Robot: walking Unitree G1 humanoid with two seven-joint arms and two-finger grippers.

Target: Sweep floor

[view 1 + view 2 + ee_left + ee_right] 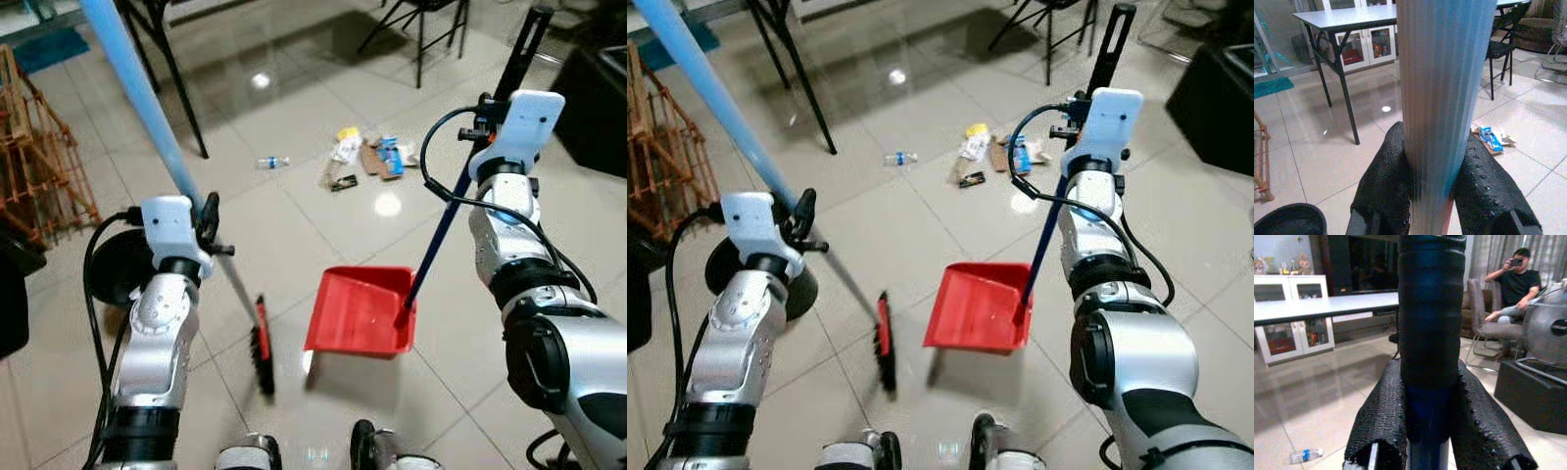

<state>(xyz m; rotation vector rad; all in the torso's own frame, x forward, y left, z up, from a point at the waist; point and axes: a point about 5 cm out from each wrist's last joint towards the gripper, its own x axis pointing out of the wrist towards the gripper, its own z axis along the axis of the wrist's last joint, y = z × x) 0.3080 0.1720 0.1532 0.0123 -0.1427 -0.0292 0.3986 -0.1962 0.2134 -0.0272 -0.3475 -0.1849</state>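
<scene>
Shiny tiled floor point(294, 235), bit of a mess
Red dustpan point(359, 311) and broom head point(261, 346) held just above it, plastic bottle point(272, 163) and scattered wrappers point(370, 157) sitting on it.

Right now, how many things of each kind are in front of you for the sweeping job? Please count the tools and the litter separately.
Brooms: 1, red-headed broom on a light blue handle, in the left end effector
Dustpans: 1, red dustpan, its dark handle in the right end effector
Plastic bottles: 1, plastic bottle
Litter piles: 1, pile of wrappers and cardboard
Total: 4
</scene>
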